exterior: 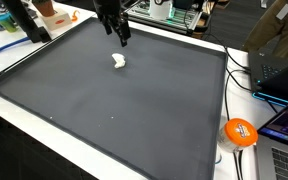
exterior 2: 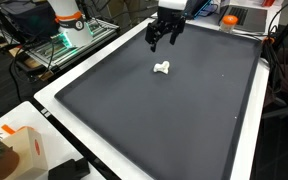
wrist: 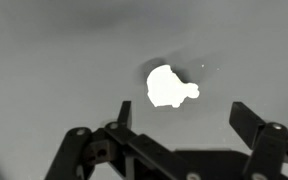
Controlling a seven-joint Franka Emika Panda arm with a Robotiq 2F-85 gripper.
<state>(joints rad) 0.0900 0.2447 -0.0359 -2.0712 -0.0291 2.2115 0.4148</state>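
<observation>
Your tool point(exterior 2: 162, 42), jaws spread wide and empty, hangs above the small white lump point(exterior 2: 162, 68) lying apart from it on the dark mat point(exterior 2: 154, 120), upper middle of frame; wrist view centres the lump between the fingers point(wrist: 246, 118), leaving clearance either side

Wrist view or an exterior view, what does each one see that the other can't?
Only the wrist view: the white lump close up. Only an exterior view: the whole dark mat, an orange jar lid and a laptop. Both: the lump lying on the mat, the hand near it, not touching.
</observation>
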